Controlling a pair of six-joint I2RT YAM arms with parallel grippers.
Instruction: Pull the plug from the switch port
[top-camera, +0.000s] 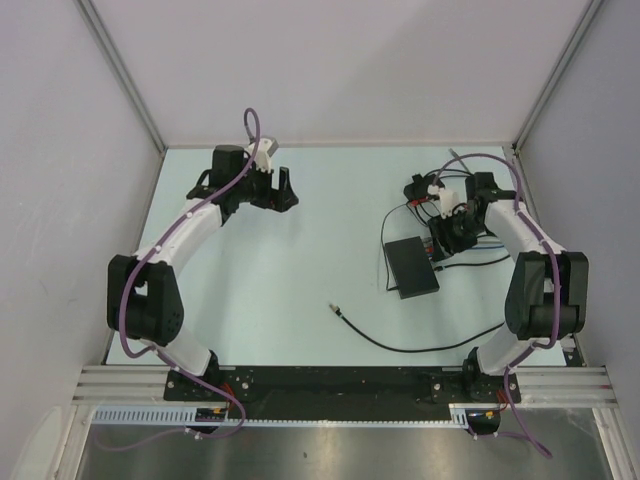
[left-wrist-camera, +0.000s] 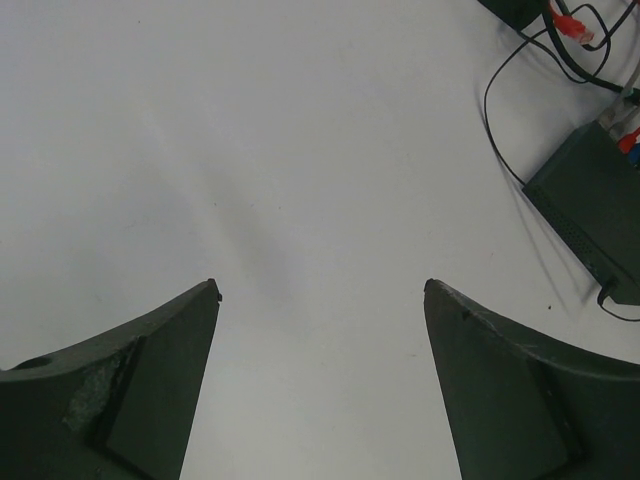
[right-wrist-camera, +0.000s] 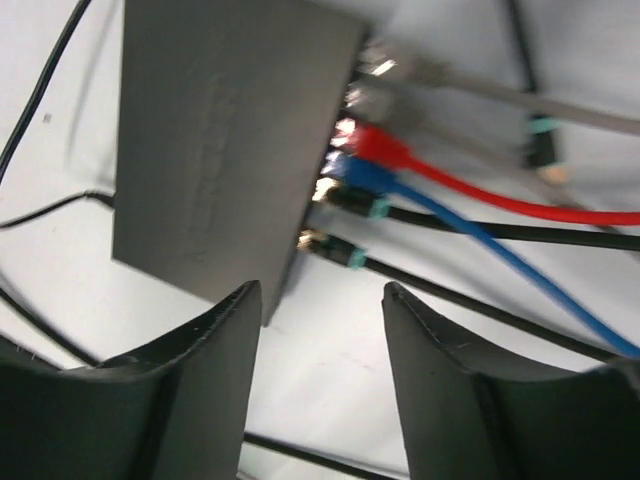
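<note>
Hovering right gripper at the plugged edge of the black network switch, jaws apart and empty.

Nearest the arm bases, a loose black cable lies on the table, on the near side of the switch. The switch port row runs along one long edge, holding a red plug, a blue plug and teal-booted black plugs; which socket is meant cannot be told. Far left of the switch, the left gripper hangs wide open over the table.
</note>
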